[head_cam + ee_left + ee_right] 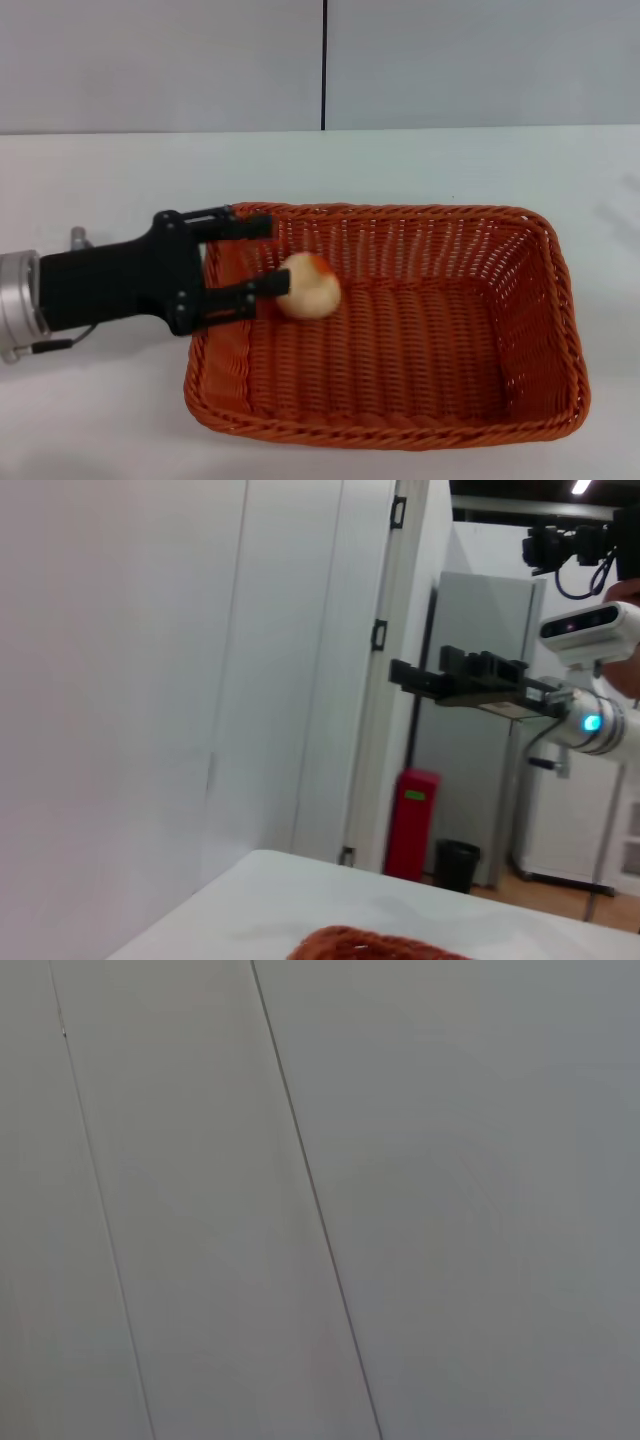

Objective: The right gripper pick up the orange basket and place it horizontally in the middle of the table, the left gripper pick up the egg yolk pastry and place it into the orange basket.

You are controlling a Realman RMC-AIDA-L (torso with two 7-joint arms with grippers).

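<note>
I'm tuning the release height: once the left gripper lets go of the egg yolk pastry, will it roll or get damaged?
The egg yolk pastry looks round, so it may roll a little across the orange basket, whose sloping walls should stop it. It looks soft and crumbly, so a drop might dent it. The open left gripper has it just beyond one fingertip.

No text can be read (no labels or numbers).
</note>
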